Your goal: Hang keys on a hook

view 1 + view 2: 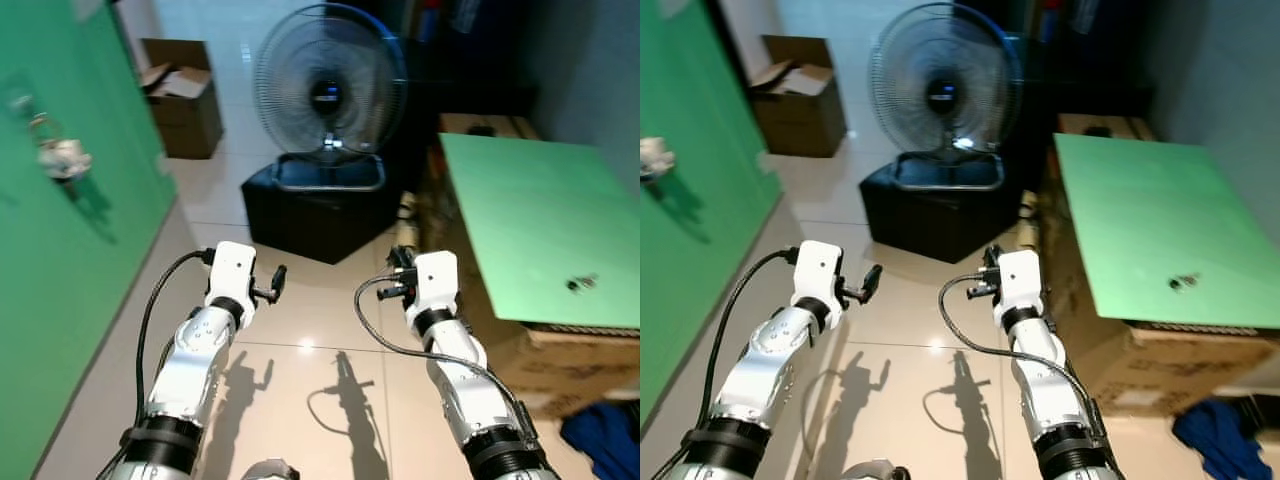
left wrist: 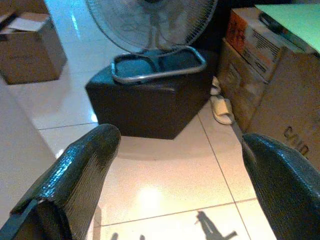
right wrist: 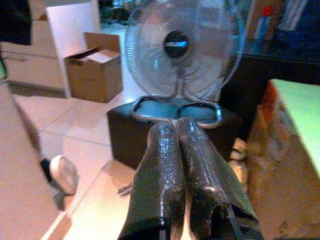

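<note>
On the green table [image 1: 520, 200] to our right, near its front edge, lies a small dark cluster, well apart from both end effectors. The table top is a green sheet sitting on cardboard boxes [image 1: 560, 365].

On the green wall [image 1: 70, 280] to our left we see the hook [image 1: 60, 155], with something pale and blurred on it; we cannot tell what it is.

Both arms are raised in front of us over the tiled floor [image 1: 300, 330]. Left end effector [image 2: 180, 185] is released: the wrist view shows its two black fingers [image 2: 75, 180] spread wide with floor between them, nothing held. Right end effector [image 3: 178, 150] is clenched: fingers pressed together, nothing between them.

Ahead stands a large fan [image 1: 328, 80] with its metal base on a black box [image 1: 315, 210]. An open cardboard box [image 1: 185, 100] sits on the floor farther back on the left. A pale slipper [image 2: 221, 107] lies on the floor between the black box and the boxes under the table. Blue cloth [image 1: 605, 430] lies at lower right beside the boxes.
</note>
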